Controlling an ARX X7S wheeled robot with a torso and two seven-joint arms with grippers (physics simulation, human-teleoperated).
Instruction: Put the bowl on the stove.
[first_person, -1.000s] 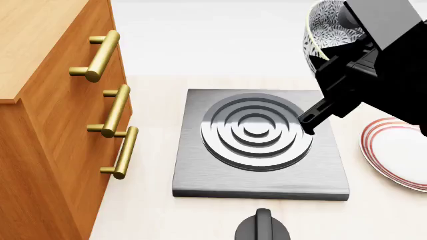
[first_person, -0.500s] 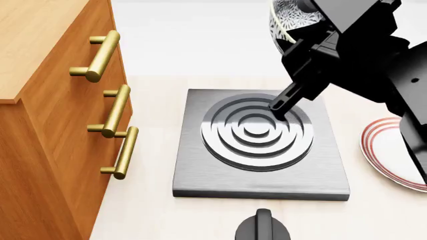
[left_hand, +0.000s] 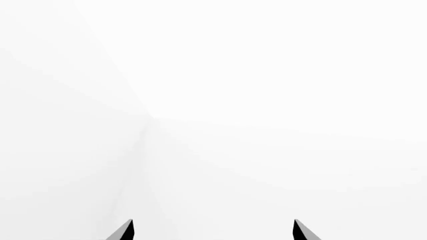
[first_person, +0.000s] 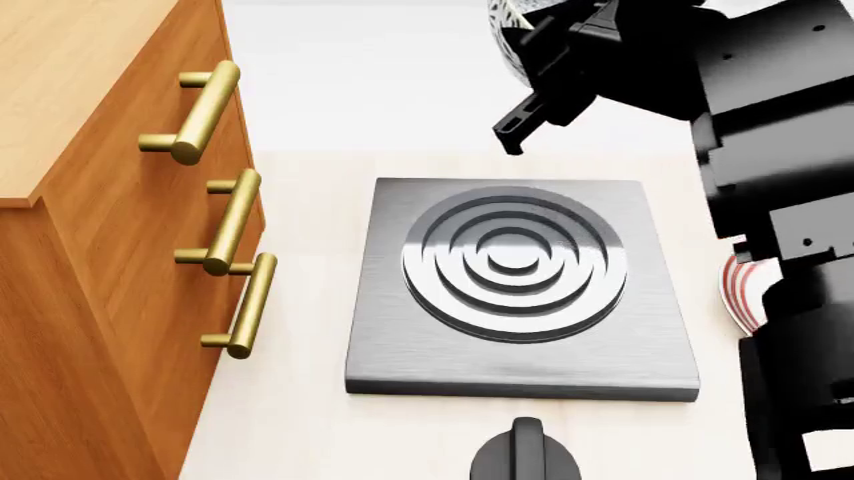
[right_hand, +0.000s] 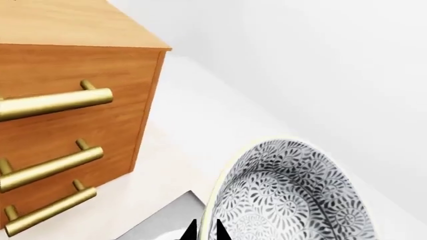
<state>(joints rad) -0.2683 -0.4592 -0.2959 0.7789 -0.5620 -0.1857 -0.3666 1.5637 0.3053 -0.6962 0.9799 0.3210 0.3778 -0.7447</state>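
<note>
Your right gripper (right_hand: 205, 231) is clamped on the rim of the bowl (right_hand: 293, 200), jaws pinching the near wall. In the head view the bowl (first_person: 507, 22) is up in the air, above and beyond the far edge of the stove (first_person: 523, 285), mostly cut off by the frame and the arm.

Risk: it's a thin rim pinch on a tilted bowl, so a fast swing could rotate or slip it. Lower from here and you'd probably land past the burner (first_person: 514, 262), or half on the slab edge, and it tips. Watch the drawer handles (first_person: 200, 110) on the cabinet too.

Bowl interior looks empty as far as the wrist view shows.

Left gripper (left_hand: 213, 231): tips spread apart, holding nothing.
</note>
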